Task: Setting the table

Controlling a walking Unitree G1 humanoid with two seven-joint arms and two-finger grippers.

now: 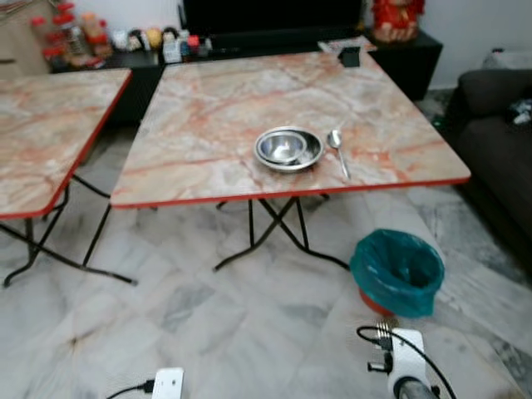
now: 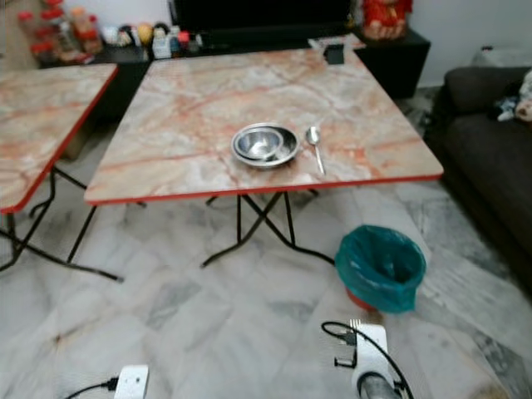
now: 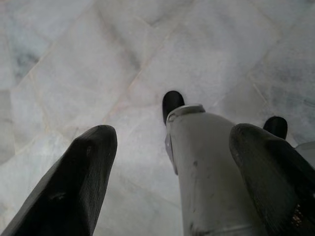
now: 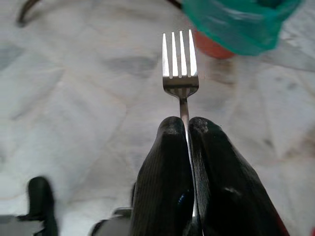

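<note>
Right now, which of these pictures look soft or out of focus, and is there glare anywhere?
Head views: slightly soft, with shine on the steel bowl. Right wrist view: fork fairly sharp, floor behind blurred. Left wrist view: the left end effector's near fingers are blurred and dark.

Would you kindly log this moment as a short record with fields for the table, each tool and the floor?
table: marble-pattern folding table holds a steel bowl with a spoon just to its right
right tool: right tool low over the floor, shut on a fork, tines pointing away
left tool: left tool open, hanging over floor tiles
floor: bin with a green liner beside the table
</note>
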